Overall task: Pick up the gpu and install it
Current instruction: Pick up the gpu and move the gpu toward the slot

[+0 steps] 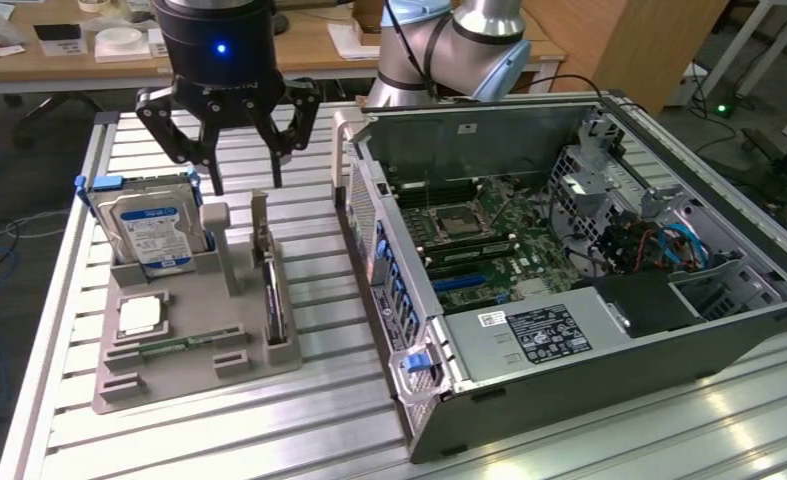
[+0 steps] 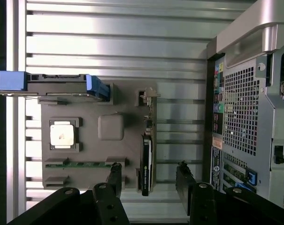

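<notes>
Claw (image 1: 244,172) spread and empty, hovering above grey tray (image 1: 190,305), gpu (image 1: 274,300) standing on edge in slot along tray's edge nearest open computer case (image 1: 567,400), hard drive (image 1: 153,228) upright at opposite corner

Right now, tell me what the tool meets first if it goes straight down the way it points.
Probably the gpu, standing on edge in the grey holder, right under the open tool; height above it is unclear.
</notes>
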Action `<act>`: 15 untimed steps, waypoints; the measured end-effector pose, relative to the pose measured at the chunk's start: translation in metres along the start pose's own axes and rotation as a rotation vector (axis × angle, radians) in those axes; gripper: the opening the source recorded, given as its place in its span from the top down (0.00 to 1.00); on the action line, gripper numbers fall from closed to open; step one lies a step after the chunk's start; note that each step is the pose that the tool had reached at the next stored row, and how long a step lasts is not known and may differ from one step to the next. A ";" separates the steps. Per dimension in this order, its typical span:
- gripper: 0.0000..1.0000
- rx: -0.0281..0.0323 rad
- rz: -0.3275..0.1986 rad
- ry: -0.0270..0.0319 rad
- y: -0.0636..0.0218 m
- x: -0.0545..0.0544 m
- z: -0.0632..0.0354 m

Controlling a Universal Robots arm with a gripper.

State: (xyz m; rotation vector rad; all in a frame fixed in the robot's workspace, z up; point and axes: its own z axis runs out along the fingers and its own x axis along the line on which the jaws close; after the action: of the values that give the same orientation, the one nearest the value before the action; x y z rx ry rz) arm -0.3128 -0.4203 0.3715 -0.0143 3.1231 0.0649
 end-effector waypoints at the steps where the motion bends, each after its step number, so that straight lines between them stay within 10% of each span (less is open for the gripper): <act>1: 0.41 0.0000 -0.001 0.0001 -0.0001 0.000 0.0002; 15: 0.41 -0.0004 -0.015 0.0004 -0.0025 0.000 0.0021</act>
State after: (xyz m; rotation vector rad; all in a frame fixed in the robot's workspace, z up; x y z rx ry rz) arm -0.3128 -0.4227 0.3693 -0.0379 3.1230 0.0654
